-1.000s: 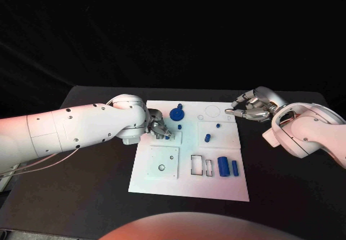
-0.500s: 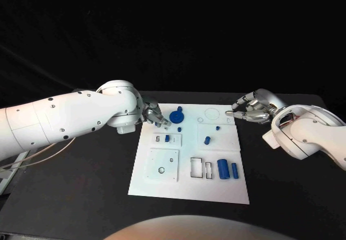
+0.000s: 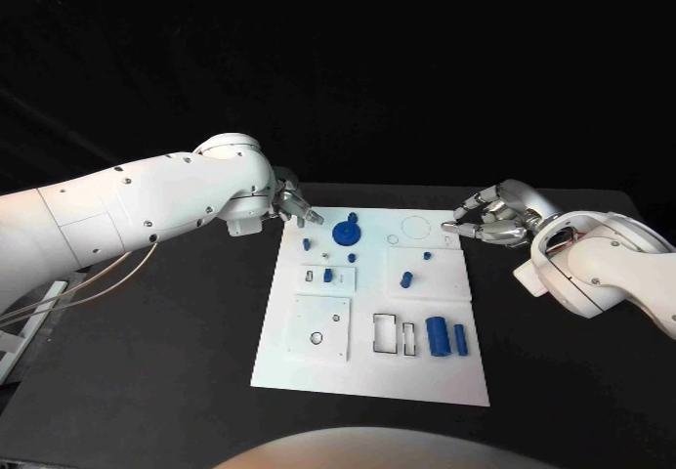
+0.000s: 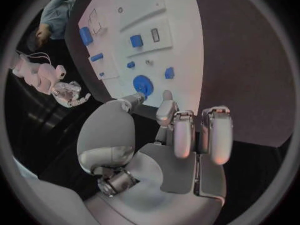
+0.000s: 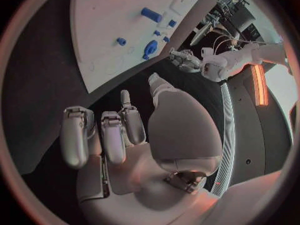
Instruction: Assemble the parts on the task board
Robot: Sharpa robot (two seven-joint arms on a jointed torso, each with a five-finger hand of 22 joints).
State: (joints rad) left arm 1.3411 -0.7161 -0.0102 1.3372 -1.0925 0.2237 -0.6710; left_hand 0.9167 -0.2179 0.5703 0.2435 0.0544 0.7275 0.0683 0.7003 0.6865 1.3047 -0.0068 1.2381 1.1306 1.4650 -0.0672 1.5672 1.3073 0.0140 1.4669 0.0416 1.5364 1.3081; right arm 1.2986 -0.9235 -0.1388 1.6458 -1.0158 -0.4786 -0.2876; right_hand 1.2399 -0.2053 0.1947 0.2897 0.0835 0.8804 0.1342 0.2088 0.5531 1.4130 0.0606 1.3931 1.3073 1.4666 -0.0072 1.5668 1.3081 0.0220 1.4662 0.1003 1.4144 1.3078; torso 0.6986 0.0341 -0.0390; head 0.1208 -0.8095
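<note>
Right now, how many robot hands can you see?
2. The left robot hand is by the board's far left corner. The right robot hand is by its far right corner. Both hold nothing.

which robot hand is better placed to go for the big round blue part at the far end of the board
Probably the left. The left robot hand hovers empty at the task board's far left corner, close beside the round blue part. The right robot hand sits off the opposite edge, farther away.
</note>
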